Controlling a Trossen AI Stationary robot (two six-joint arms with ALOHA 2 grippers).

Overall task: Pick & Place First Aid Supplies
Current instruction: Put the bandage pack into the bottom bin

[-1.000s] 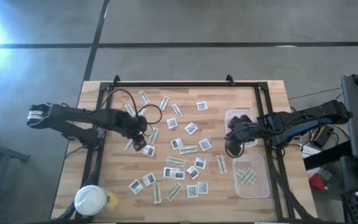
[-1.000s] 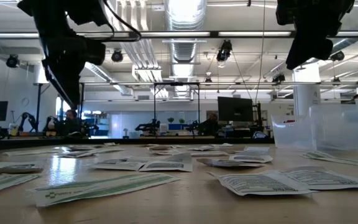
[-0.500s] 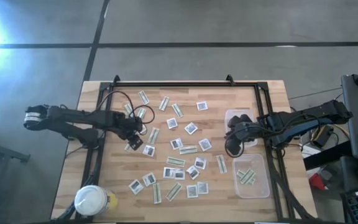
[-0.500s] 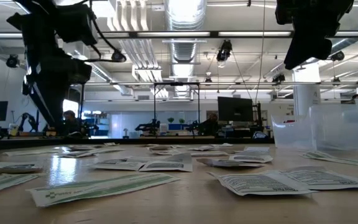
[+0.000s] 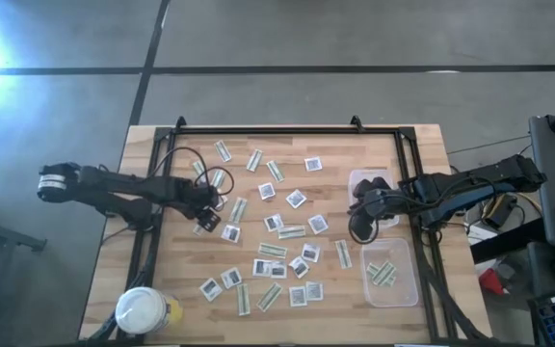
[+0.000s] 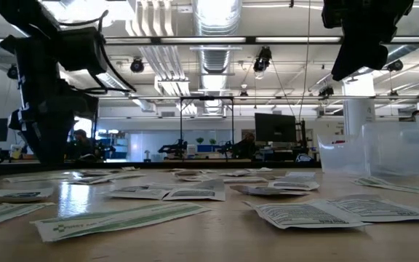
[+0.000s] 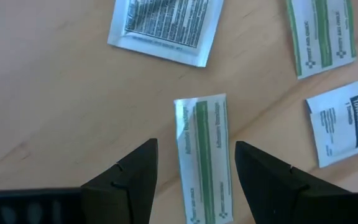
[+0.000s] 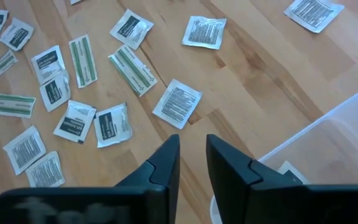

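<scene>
The left gripper point(image 7: 194, 180), fingers half open, straddles a green-and-white strip point(image 7: 205, 155) lying flat at the table's left. It may slip free. The right gripper point(image 8: 192, 163), narrowly parted and empty, hovers near the tubs.

— What sort of place is this?

— A robotics lab, big and open like a workshop hall. Bare ducts point(image 6: 211, 22) and strip lights run across the ceiling, and the floor point(image 5: 287, 34) is grey concrete.

— And past the wooden table point(image 5: 412, 145)?

— Long benches, a dark monitor point(image 6: 275, 128), and what looks like another arm rig point(image 6: 31, 138) by someone seated point(image 6: 82, 140) at the far left.
</scene>
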